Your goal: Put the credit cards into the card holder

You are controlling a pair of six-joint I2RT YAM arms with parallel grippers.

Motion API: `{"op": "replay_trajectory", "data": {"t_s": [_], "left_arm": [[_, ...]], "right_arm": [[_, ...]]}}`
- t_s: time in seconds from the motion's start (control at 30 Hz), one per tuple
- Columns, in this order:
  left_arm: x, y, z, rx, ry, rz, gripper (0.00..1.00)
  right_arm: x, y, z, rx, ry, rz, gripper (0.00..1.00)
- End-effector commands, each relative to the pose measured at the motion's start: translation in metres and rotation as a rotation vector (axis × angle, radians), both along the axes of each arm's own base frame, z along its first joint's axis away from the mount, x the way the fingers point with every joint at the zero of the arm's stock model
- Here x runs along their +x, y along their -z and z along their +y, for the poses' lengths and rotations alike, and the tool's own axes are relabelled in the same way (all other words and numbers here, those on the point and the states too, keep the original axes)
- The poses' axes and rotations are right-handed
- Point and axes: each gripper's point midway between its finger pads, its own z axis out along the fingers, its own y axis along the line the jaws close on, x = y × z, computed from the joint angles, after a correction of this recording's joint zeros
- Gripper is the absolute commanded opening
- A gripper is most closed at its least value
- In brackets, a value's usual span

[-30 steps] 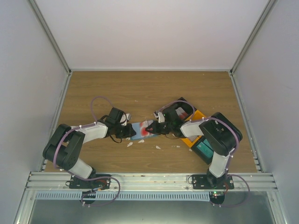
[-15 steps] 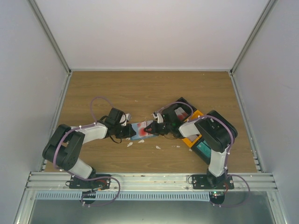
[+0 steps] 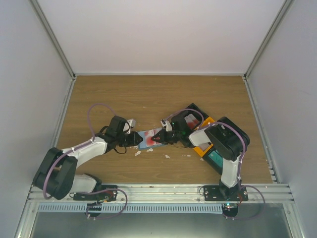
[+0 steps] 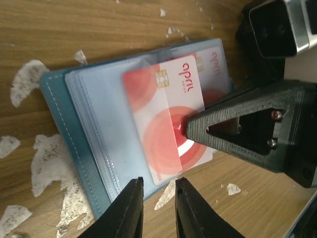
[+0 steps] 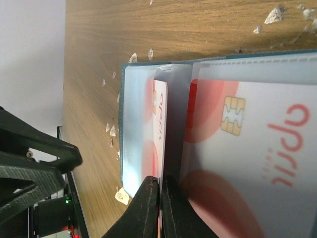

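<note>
Wood table point(image 3: 148, 94), with the open blue holder point(image 4: 74, 129) lying flat mid-table between the two arms. One card point(image 4: 171, 114) sits half inside a clear sleeve, right jaws pinched on its outer edge. Left jaws slightly apart, gripping nothing, right at the holder's edge.
</note>
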Motion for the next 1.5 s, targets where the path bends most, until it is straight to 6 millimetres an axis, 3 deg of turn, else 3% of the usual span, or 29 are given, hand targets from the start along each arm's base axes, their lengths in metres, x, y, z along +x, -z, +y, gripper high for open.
{"op": "replay_trajectory", "data": {"t_s": [0.0, 0.13, 0.47, 1.1, 1.2, 1.47], "left_arm": [[0.009, 0.001, 0.01, 0.043, -0.055, -0.035, 0.22], [0.006, 0.02, 0.01, 0.06, -0.06, 0.035, 0.18], [0.001, 0.039, 0.007, 0.061, -0.037, 0.087, 0.06], [-0.002, 0.039, 0.002, 0.028, -0.017, 0.088, 0.06], [-0.003, 0.039, 0.003, 0.033, -0.019, 0.089, 0.06], [-0.003, 0.037, 0.003, 0.029, -0.018, 0.085, 0.06]], "right_arm": [[-0.011, 0.019, 0.002, -0.055, -0.017, 0.03, 0.03], [-0.013, 0.019, 0.008, -0.055, -0.036, 0.029, 0.02], [-0.016, 0.022, 0.016, -0.043, -0.064, 0.054, 0.02], [-0.025, 0.023, 0.025, -0.022, -0.102, 0.08, 0.06], [-0.02, 0.017, 0.022, -0.044, -0.083, 0.039, 0.1], [-0.003, -0.002, 0.007, -0.202, -0.036, -0.104, 0.34]]}}
